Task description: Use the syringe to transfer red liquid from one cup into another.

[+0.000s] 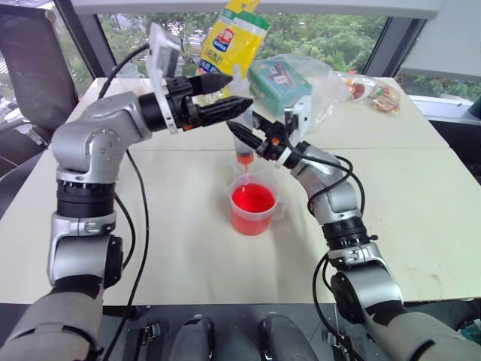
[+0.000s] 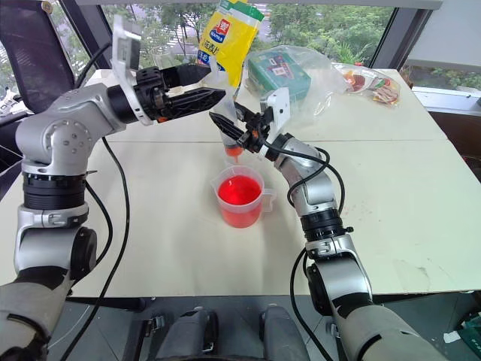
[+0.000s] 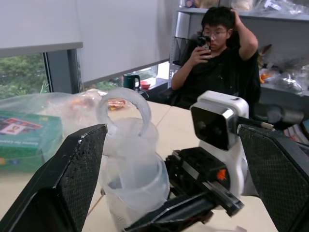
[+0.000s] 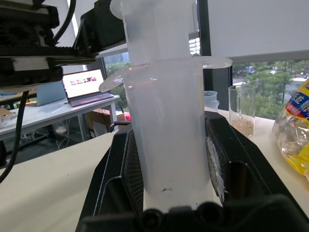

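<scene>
Right pincer (image 2: 239, 132) clamps syringe (image 4: 166, 125) over beaker (image 2: 240, 197) — left pincer (image 1: 218, 96) wide apart, empty.

A yellow snack bag (image 2: 229, 36) at the far side of the table (image 2: 421, 195) carries a blue-and-red brand badge and a column of Chinese characters, too small to read. The green box (image 1: 279, 83) beside it has a printed label with illegible lettering. An open laptop (image 4: 89, 84) shows a bright screen; its text cannot be made out.
</scene>
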